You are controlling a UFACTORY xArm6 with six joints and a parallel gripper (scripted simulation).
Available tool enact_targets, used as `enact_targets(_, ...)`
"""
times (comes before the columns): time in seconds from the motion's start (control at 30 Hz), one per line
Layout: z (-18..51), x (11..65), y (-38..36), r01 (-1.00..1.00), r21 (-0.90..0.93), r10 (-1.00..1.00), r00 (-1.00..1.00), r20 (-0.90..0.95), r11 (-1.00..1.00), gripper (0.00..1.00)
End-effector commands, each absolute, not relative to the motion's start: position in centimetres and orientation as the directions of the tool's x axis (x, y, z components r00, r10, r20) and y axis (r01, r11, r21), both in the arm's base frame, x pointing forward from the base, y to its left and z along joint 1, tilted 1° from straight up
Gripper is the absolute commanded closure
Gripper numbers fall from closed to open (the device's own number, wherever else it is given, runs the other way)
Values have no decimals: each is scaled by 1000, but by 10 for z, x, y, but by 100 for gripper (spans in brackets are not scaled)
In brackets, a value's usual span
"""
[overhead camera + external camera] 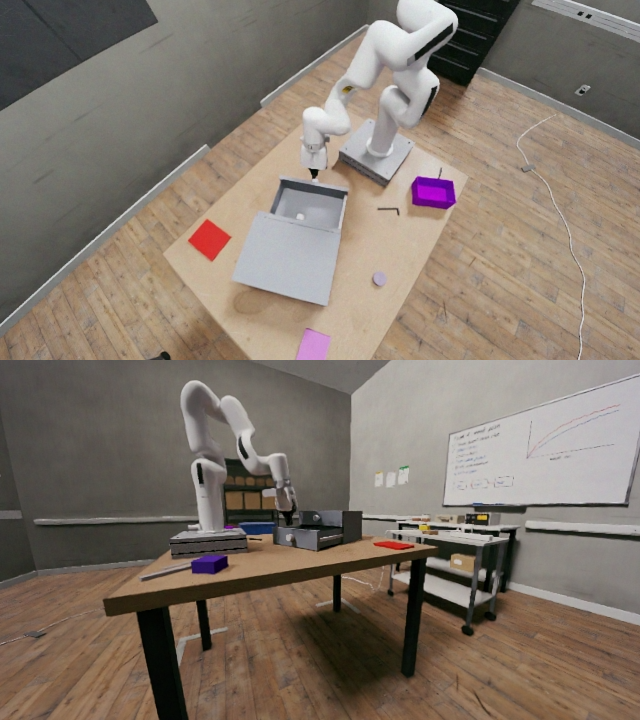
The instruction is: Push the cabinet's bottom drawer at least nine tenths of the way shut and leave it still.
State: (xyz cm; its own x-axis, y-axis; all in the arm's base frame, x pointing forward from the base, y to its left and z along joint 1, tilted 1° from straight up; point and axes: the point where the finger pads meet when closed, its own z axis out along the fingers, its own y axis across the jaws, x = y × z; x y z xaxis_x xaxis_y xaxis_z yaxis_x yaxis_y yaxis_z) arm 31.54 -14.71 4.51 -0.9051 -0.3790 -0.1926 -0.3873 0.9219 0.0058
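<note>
A grey cabinet (290,257) lies on the wooden table, also seen in the exterior view (345,527). Its bottom drawer (310,202) is pulled far out toward the robot base; its front panel with a round knob shows in the exterior view (295,537). A small white knob (300,216) shows inside above the drawer. My gripper (314,174) is shut and empty, pointing down just behind the drawer's front panel, close to its top edge. It also shows in the exterior view (288,519).
A purple bin (433,192) sits right of the robot base (376,157). A black hex key (389,210), a red square (209,239), a lilac disc (379,278) and a pink square (313,345) lie on the table.
</note>
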Motion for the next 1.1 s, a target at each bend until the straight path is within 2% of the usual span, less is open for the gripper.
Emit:
enact_targets(0.0, 46, 317, -148, -387, 3, -379, -905, -195, 922, 100)
enact_targets(0.37, 62, 314, -149, -386, 1, -379, -905, -192, 922, 100)
enact_targets(0.4, 62, 314, -149, -386, 1, -379, -905, -192, 922, 40)
enact_targets(1.07, 62, 314, -149, -386, 1, -379, -905, -192, 922, 40)
